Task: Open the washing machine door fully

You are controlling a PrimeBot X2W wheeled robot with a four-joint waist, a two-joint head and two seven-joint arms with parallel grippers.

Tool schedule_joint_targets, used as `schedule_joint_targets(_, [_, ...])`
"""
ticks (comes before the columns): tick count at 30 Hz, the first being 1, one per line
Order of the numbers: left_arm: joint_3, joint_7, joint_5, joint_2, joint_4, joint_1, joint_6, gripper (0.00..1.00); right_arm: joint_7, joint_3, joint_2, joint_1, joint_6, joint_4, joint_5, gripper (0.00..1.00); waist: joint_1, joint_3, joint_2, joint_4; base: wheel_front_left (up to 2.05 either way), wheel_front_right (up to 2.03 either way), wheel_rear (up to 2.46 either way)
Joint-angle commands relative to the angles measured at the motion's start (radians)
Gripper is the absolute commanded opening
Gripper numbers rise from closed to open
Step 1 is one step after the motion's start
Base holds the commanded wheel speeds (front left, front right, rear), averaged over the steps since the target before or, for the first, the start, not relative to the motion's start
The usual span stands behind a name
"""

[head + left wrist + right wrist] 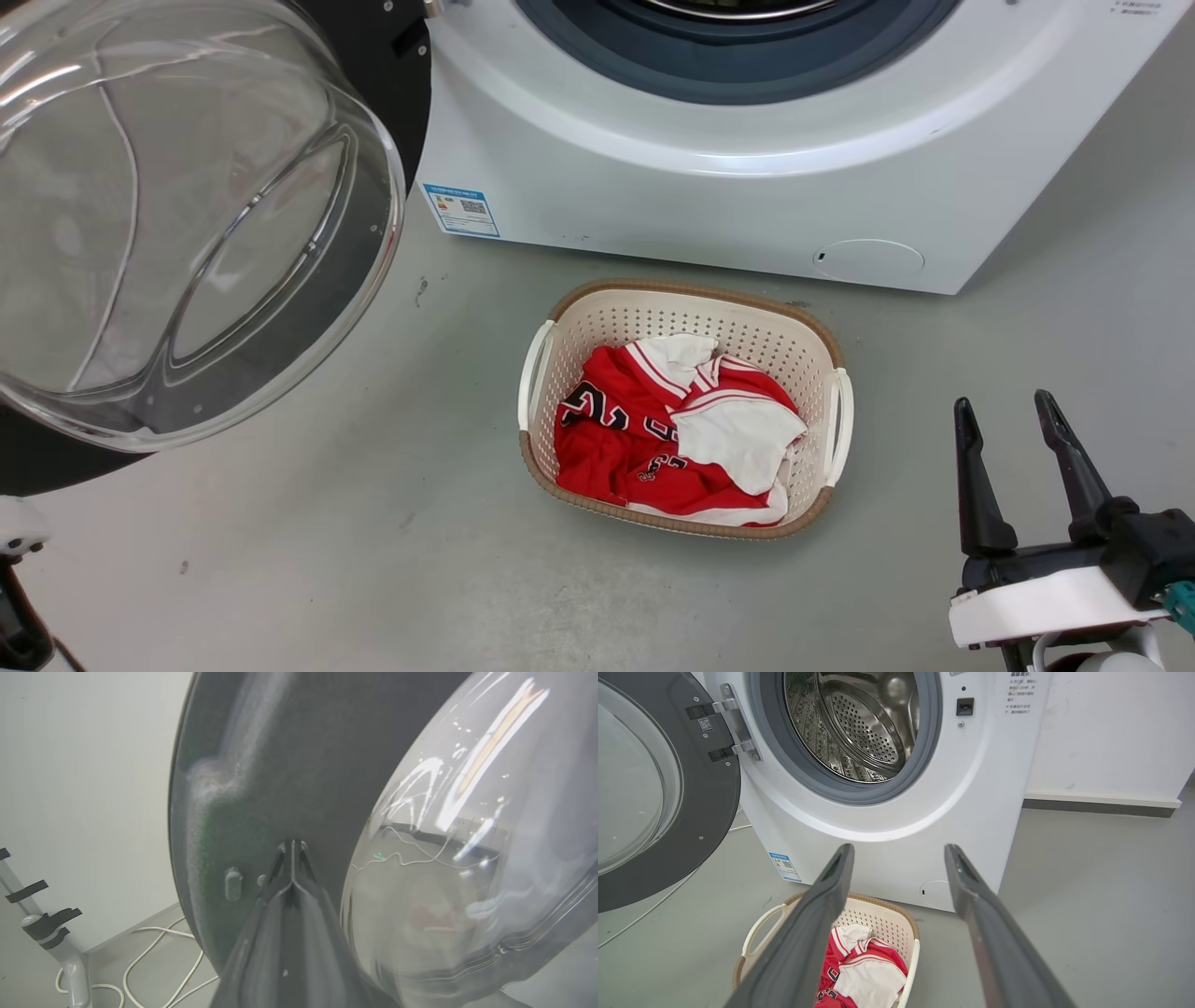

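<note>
Bulging glass in glossy black washing machine door [187, 224]; left pincer [293, 847] pressed together, right pincer [1004, 406] spread.

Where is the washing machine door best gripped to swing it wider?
Probably the thin black rim of the washing machine door, opposite the hinge, pinched edge-on from its free side; the bulging glass bowl is too wide and smooth.
</note>
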Motion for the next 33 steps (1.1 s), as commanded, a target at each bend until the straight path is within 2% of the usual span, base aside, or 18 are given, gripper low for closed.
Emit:
schedule_joint_targets(1, [0.008,0.003,0.010,0.008,0.011,-0.014,-0.001,0.00,-0.002,0.002,0.002,-0.010,-0.001,-0.005,-0.006,1.00,-0.0001,0.003,0.0000,-0.004,0.00,0.00,0.00])
schedule_joint_targets(10, [0.040,0.003,0.025,0.024,0.045,-0.027,-0.027,0.00,-0.002,0.007,0.002,-0.011,-0.001,0.002,0.003,1.00,-0.0001,-0.009,0.0000,-0.018,0.00,0.00,0.00])
schedule_joint_targets(22, [0.070,0.003,0.040,-0.027,-0.072,0.082,-0.087,0.00,-0.002,0.014,0.002,0.034,-0.001,0.014,0.033,1.00,-0.0001,-0.120,0.0000,-0.031,0.00,0.00,0.00])
schedule_joint_targets(33, [-0.062,0.003,0.088,-0.118,-0.241,0.243,-0.112,0.00,-0.002,-0.001,0.002,0.089,-0.001,0.013,0.043,1.00,-0.0001,-0.237,0.0000,-0.038,0.00,0.00,0.00])
